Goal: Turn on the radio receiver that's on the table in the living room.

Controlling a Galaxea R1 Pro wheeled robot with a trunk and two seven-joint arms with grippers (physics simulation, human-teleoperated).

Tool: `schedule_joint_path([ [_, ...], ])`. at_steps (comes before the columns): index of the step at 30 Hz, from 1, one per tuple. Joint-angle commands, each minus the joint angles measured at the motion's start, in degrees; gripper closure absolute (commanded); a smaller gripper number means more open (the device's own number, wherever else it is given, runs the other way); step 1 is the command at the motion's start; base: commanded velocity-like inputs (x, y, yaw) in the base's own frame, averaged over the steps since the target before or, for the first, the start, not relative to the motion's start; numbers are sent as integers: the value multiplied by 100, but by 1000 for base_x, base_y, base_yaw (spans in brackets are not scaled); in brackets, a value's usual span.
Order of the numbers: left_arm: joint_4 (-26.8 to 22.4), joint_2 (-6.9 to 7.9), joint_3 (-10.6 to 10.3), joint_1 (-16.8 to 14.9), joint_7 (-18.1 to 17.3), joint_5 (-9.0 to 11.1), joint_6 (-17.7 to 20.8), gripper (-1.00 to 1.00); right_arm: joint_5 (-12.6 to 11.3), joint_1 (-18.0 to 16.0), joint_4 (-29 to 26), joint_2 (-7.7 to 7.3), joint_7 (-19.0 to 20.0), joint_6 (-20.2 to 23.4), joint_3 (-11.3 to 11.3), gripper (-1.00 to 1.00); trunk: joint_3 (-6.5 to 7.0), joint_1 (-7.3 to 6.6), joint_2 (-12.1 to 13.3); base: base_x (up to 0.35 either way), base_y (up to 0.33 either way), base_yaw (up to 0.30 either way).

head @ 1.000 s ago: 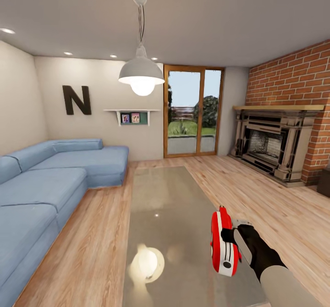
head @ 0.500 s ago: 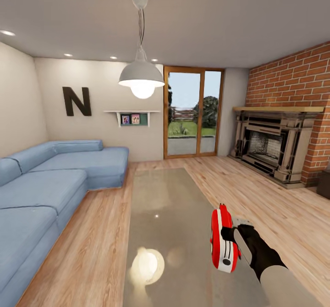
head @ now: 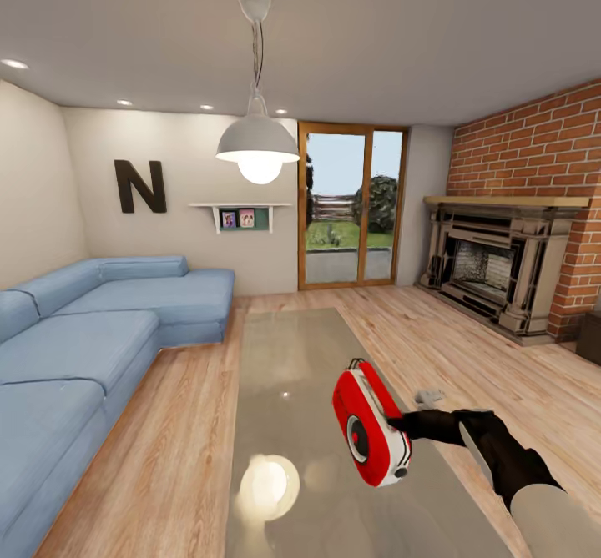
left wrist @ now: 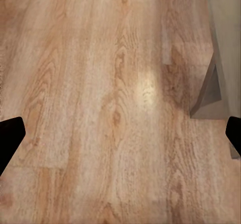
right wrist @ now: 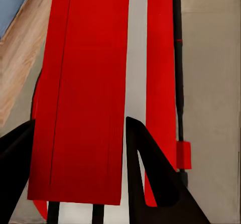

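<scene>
The radio receiver (head: 365,426), a red case with a white edge band, hangs tilted just above the table (head: 292,349), its round dial facing the camera. My right gripper (head: 399,427) is shut on its right edge, the black wrist reaching in from the lower right. In the right wrist view the red case (right wrist: 90,58) runs between the two black fingers (right wrist: 150,179), and my right gripper (right wrist: 80,124) clamps it, with the thin black handle along its side. My left gripper (left wrist: 120,133) is open over bare wood floor, its fingertips at both edges of that view.
A blue sectional sofa (head: 92,324) runs along the left of the table. The brick fireplace (head: 501,266) stands at the right, glass doors (head: 351,208) at the back. A white pendant lamp (head: 257,139) hangs overhead. A grey table corner (left wrist: 221,58) sits near my left gripper.
My right gripper has swung the radio to the left and turned it, so the dial face now shows instead of the thin edge. The wrist now lies more level.
</scene>
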Motion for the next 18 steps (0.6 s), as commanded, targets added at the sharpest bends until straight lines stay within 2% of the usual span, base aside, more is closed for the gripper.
schedule_joint_path([
  [1, 0, 0, 0, 0, -3, 0, -1, -100, 8, -1, 19, -47, 82, -57, -3, 100, 19, -23, 41, 0, 0, 0],
  [3, 0, 1, 0, 0, -7, 0, -2, -100, 80, -1, 66, -132, 194, -121, 11, 100, 55, -67, 122, 0, 0, 0],
  [5, 0, 2, 0, 0, -20, 0, 1, -100, 265, -1, 127, -177, 462, -209, 16, 100, 91, -111, 202, 0, 0, 0],
  [6, 0, 1, 0, 0, -31, 1, -1, -100, 594, -1, 155, -270, 1228, -539, 12, 100, 109, -133, 242, 0, 0, 0],
  [9, 0, 7, 0, 0, -35, 2, -2, -100, 1016, -1, 164, -428, 2180, -932, -27, 100, 162, -198, 362, 0, 0, 0],
  [14, -33, -4, 7, 0, -14, 49, -6, -100, 1072, -1, 161, -450, 2316, -974, -33, 100, 180, -220, 402, 0, 0, 0],
  [18, -51, -70, -23, 0, -33, 26, 36, -100, 1077, -1, 157, -452, 2349, -980, -34, 100, 180, -220, 402, 0, 0, 0],
])
